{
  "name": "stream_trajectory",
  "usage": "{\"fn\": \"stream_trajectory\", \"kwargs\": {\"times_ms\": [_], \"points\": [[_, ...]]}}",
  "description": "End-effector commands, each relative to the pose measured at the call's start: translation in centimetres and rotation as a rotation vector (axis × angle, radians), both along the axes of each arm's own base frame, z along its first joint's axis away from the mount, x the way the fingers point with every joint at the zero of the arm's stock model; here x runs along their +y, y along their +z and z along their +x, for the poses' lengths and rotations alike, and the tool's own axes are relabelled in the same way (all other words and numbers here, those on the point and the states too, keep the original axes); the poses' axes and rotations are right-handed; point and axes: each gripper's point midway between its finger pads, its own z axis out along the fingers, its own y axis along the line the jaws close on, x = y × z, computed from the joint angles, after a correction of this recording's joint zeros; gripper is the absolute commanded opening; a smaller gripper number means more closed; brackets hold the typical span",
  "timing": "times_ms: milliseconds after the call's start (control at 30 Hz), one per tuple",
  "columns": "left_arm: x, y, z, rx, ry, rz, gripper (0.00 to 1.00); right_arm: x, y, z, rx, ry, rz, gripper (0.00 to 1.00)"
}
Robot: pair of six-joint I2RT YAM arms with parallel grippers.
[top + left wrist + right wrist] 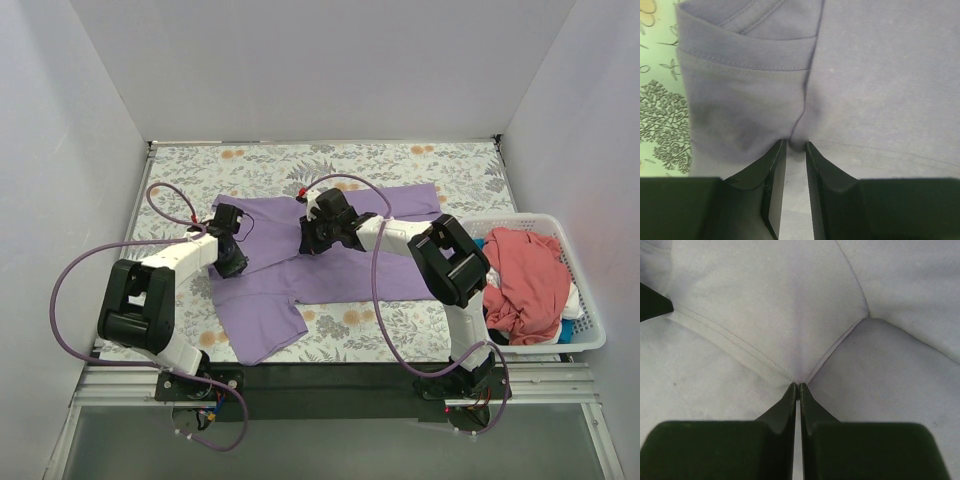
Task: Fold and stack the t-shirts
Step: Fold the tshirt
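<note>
Here, the lavender t-shirt (pixel 335 280) lies spread across the middle of the flowered table cover (pixel 400 160), with one sleeve pointing toward my bases. My left gripper (pixel 795 144) is narrowed on a raised fold of it, beside a stitched edge at the shirt's left side. My right gripper (pixel 798 385) is pinched almost closed on a pucker of the same cloth, with creases running out from the tips. The coral-pink t-shirt (pixel 525 275) sits crumpled in the white basket (pixel 592 338) at the far right.
</note>
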Motion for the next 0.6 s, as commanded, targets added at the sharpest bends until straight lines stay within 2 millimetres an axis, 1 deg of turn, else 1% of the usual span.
{"fn": "stream_trajectory", "kwargs": {"times_ms": [0,67,100,133,167,200,233,267,300,333,367,400,433,467,500,533,567], "points": [[1.2,1.2,-0.5,-0.013,0.031,0.054,0.21,-0.2,3.3,1.0,-0.057,-0.005,0.027,0.07],[1.3,1.7,-0.6,-0.021,0.032,0.054,0.21,-0.3,3.1,0.9,-0.05,-0.005,0.017,0.09],[1.2,1.8,-0.6,-0.024,0.034,0.05,0.22,-0.4,3.2,0.8,-0.047,-0.002,0.015,0.12],[1.2,2.2,-0.5,-0.032,0.036,0.043,0.29,-0.4,3.4,0.7,-0.05,0.004,0.02,0.17],[1.1,2.6,-0.3,-0.042,0.038,0.038,0.33,-0.6,3.5,0.8,-0.055,0.001,0.014,0.22],[1.0,2.9,-0.1,-0.054,0.04,0.034,0.37,-1.0,3.9,0.7,-0.058,0.0,0.002,0.32],[1.0,3.6,0.4,-0.082,0.042,0.03,0.44,-1.5,4.2,0.9,-0.063,-0.009,-0.008,0.37],[0.8,4.5,1.2,-0.112,0.043,0.026,0.46,-2.1,4.5,1.3,-0.074,-0.022,-0.017,0.41],[0.8,5.2,1.8,-0.133,0.044,0.026,0.49,-2.6,5.6,1.8,-0.092,-0.035,-0.009,0.47],[1.0,5.7,2.7,-0.157,0.048,0.022,0.53,-4.1,5.9,2.9,-0.092,-0.07,-0.018,0.49],[1.1,6.1,3.4,-0.172,0.05,0.02,0.59,-5.1,6.2,3.8,-0.098,-0.096,-0.018,0.5],[1.0,7.2,4.8,-0.206,0.056,0.012,0.6,-6.0,7.2,4.6,-0.112,-0.12,-0.01,0.51],[1.4,6.9,5.8,-0.206,0.065,0.014,0.6,-8.2,7.4,6.2,-0.119,-0.172,-0.016,0.52],[1.6,7.3,6.8,-0.218,0.073,0.009,0.61,-9.4,7.5,7.1,-0.121,-0.201,-0.018,0.51],[1.9,8.0,8.2,-0.242,0.084,0.005,0.61,-10.5,8.0,7.8,-0.126,-0.225,-0.011,0.51],[2.7,7.2,9.3,-0.233,0.104,0.009,0.61,-12.9,8.0,9.4,-0.124,-0.28,-0.013,0.51],[2.9,7.0,10.1,-0.23,0.111,-0.011,0.61,-14.0,8.2,10.2,-0.127,-0.303,-0.008,0.51]]}}
